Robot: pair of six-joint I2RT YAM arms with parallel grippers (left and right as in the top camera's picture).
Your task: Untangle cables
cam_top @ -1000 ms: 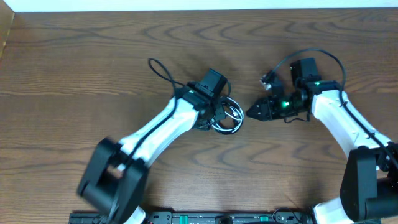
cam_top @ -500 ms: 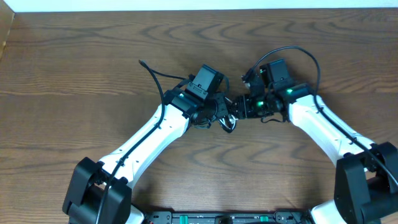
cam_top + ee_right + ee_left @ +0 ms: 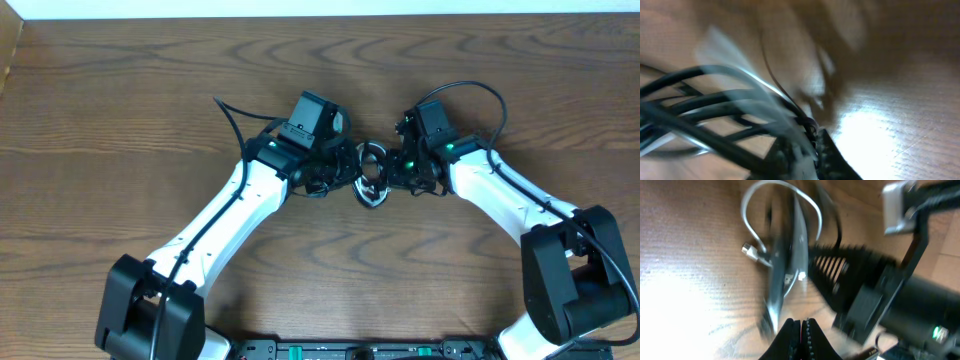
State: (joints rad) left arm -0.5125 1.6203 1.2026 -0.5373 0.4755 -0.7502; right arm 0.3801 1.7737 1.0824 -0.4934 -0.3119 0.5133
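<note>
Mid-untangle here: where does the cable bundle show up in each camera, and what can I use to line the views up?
Overhead: cable bundle sits near picture centre, small coiled loops.
Left wrist: bundle runs from upper left to centre, blurred, with a white loop on top.
Right wrist: bundle fills the left half, blurred black and white strands reaching bottom centre.
Shared landmark: the wood-grain table under it in all three.

You have no legible text, label, brand or number in any view. Both wrist views are smeared by motion blur. From overhead, the cables (image 3: 371,185) and the strip of equipment (image 3: 360,350) at the near edge of the surface (image 3: 120,120) are too small to read.
</note>
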